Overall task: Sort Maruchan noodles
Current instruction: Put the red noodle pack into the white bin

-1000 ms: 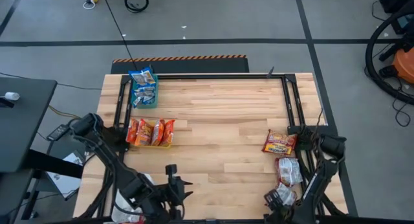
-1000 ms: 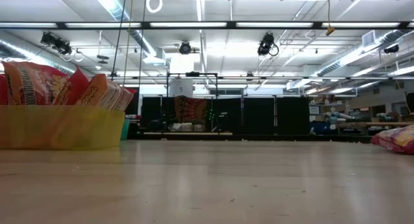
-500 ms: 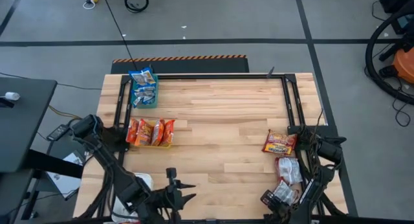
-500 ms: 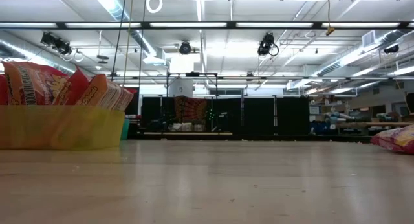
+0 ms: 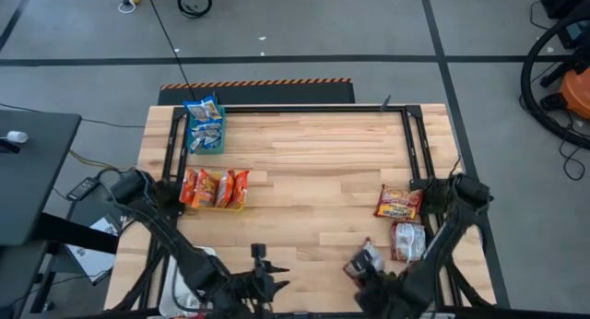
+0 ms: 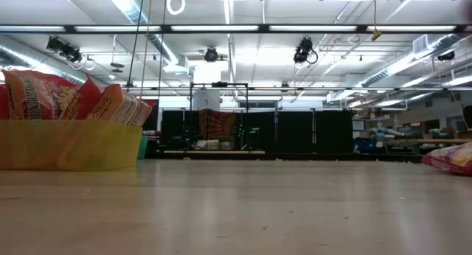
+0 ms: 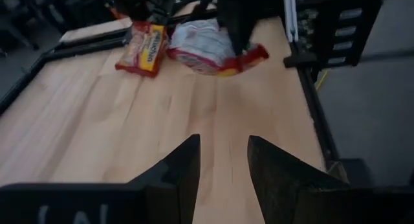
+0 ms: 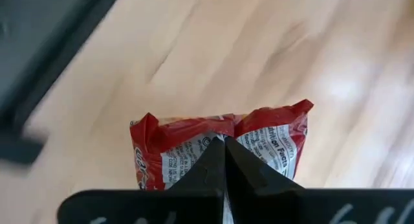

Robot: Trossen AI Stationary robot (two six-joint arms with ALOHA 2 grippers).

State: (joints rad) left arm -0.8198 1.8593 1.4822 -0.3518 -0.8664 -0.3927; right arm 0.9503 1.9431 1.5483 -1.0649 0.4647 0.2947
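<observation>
Right wrist view is showing the right hand (image 8: 224, 153) pinching a silver-white packet with red ends (image 8: 220, 149), its two dark fingers pressed together over the middle of the wrapper, with the wooden surface (image 8: 272, 49) beneath. From above, that hand (image 5: 367, 262) is sitting near the front edge of the surface, right of centre, carrying the packet (image 5: 370, 258). The left hand (image 5: 262, 280) is waiting at the front edge, left of centre; in the left wrist view its fingers (image 7: 184, 169) are standing spread apart with bare wood between them.

Just behind the right hand, toward the right side, another silver-white packet (image 5: 407, 241) is lying flat, and beyond it an orange-red packet (image 5: 398, 204) is lying beside the right arm's base. On the left side, a yellow bin (image 5: 236, 206) is holding several orange-red packets (image 5: 214, 186) standing on edge; the low view is showing them (image 6: 70, 96) leaning above the bin's rim (image 6: 66, 144). Farthest back on the left, a teal bin (image 5: 221, 142) is holding blue-and-white packets (image 5: 203, 121).
</observation>
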